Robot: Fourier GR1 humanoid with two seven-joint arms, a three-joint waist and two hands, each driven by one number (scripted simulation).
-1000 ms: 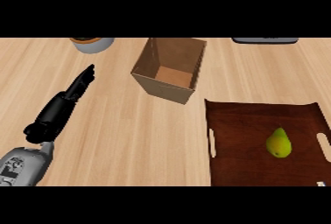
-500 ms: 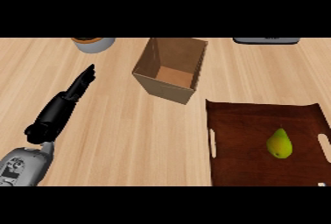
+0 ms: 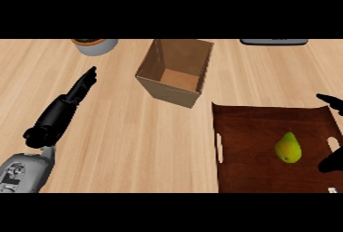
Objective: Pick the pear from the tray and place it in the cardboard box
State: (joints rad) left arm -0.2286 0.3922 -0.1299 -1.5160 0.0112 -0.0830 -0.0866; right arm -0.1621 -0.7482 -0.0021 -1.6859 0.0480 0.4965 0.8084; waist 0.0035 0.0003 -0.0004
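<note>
A yellow-green pear (image 3: 287,147) lies on the dark brown tray (image 3: 249,136) at the lower right, stem end pointing away from me. The open cardboard box (image 3: 175,70) stands empty on the counter, up and left of the tray. My right hand (image 3: 331,159) has entered at the right edge: one fingertip shows above the tray's far right corner and a dark part sits just right of the pear, not touching it. Most of that hand is cut off by the edge. My left hand (image 3: 66,105) rests open on the counter at the left, fingers straight and pointing away.
A grey pot with an orange rim (image 3: 94,45) stands at the top left. A dark flat object (image 3: 275,41) lies at the top right edge. Bare wooden counter stretches between my left hand, the box and the tray.
My right hand has come into view at the right edge beside the pear; earlier it was out of view. The pear, box and left hand have stayed put.
</note>
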